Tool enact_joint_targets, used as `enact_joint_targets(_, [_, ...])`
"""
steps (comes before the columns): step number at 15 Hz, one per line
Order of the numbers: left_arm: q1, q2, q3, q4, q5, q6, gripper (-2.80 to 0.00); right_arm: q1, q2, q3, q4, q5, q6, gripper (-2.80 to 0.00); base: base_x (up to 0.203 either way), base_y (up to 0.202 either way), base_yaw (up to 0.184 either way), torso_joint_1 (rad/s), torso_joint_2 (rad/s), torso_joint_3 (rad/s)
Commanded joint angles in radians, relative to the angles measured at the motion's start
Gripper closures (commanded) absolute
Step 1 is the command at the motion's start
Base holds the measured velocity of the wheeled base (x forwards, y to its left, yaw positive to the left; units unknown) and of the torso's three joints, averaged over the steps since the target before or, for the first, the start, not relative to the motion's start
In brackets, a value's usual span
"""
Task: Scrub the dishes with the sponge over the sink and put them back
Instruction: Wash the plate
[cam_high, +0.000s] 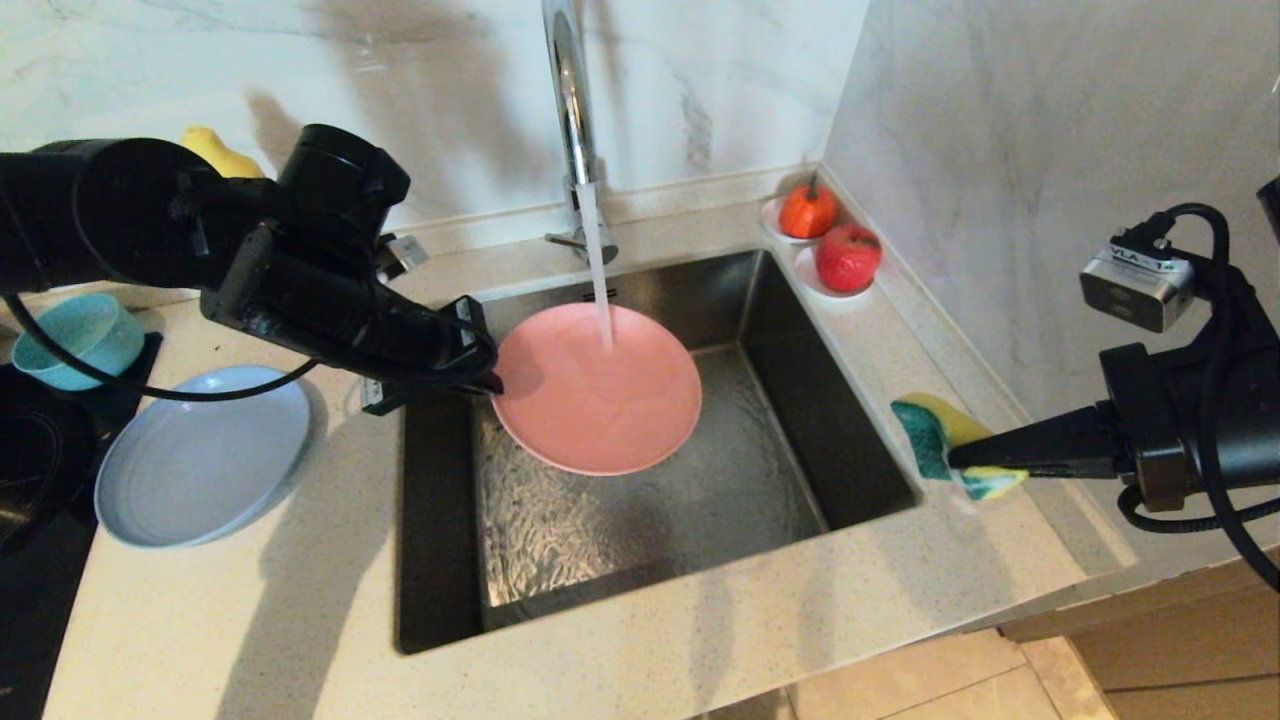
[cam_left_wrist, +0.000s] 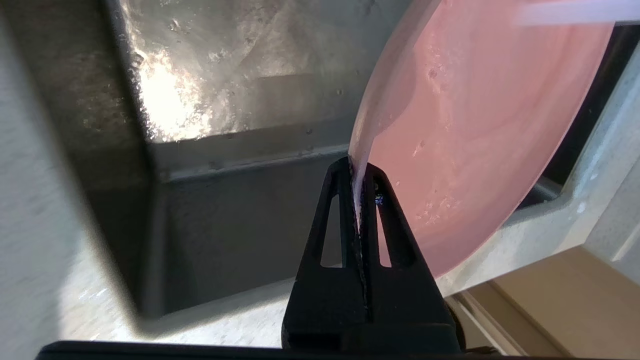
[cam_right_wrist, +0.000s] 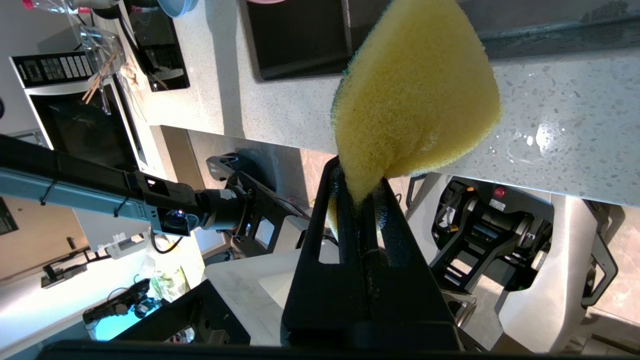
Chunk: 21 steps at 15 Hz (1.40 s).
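Presently, item one: I had the left gripper (cam_high: 487, 378), centre-left of the head view, pinched tight on the rim of the pink plate (cam_high: 597, 390), which hung tilted over the sink (cam_high: 850, 440) with the tap (cam_high: 570, 110) stream striking its upper face. Risk, as I judged it: the rim was wet and held at one edge only, so the plate could pivot or slip from the jaws into the basin. Item two: the right gripper (cam_high: 955, 458), at the right of the frame, was clamped on the sponge (cam_high: 945, 440), squashing it, above the counter just beside the sink's right rim and well apart from the plate; bringing it across too hard could knock the plate loose. Item three, containers: the sink held a rippling film of water and nothing else that I could see; the teal bowl (cam_high: 80, 338), far left, looked empty; the pale blue plate (cam_high: 200, 455) beside it lay bare on the counter; two small saucers (cam_high: 800, 262) at the upper right corner carried one orange fruit and one red fruit (cam_high: 848, 256), one on each.
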Motion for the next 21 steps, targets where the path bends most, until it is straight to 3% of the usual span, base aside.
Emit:
enact_joint_targets(1, [-0.024,0.051,-0.009,-0.01,-0.002,-0.011,0.0,0.0,0.006,0.0,0.003,0.004,0.002,0.0,0.0,0.0,0.0,0.0,0.0,0.0])
enact_joint_targets(5, [-0.079,0.098,-0.003,-0.011,0.003,-0.013,0.0,-0.012,0.021,-0.004,0.003,0.008,-0.026,0.0,0.0,0.0,0.0,0.0,0.0,0.0])
enact_joint_targets(10, [-0.091,0.056,0.071,-0.01,0.066,-0.02,0.0,-0.027,0.011,0.002,0.006,0.017,-0.027,0.0,0.0,0.0,0.0,0.0,0.0,0.0])
enact_joint_targets(13, [-0.076,-0.012,0.124,-0.013,0.223,-0.02,0.0,-0.027,0.003,0.016,0.006,0.017,-0.027,0.0,0.0,0.0,0.0,0.0,0.0,0.0])
enact_joint_targets(16, [-0.056,-0.095,0.148,-0.06,0.323,-0.009,0.0,-0.027,-0.012,0.042,0.006,0.019,-0.027,0.0,0.0,0.0,0.0,0.0,0.0,0.0])
enact_joint_targets(19, [-0.034,-0.158,0.206,-0.127,0.478,0.087,0.0,-0.027,-0.029,0.045,0.01,0.02,-0.025,0.0,0.0,0.0,0.0,0.0,0.0,0.0])
enact_joint_targets(21, [-0.021,-0.217,0.281,-0.231,0.512,0.131,0.0,-0.027,-0.045,0.049,0.015,0.021,-0.022,0.0,0.0,0.0,0.0,0.0,0.0,0.0])
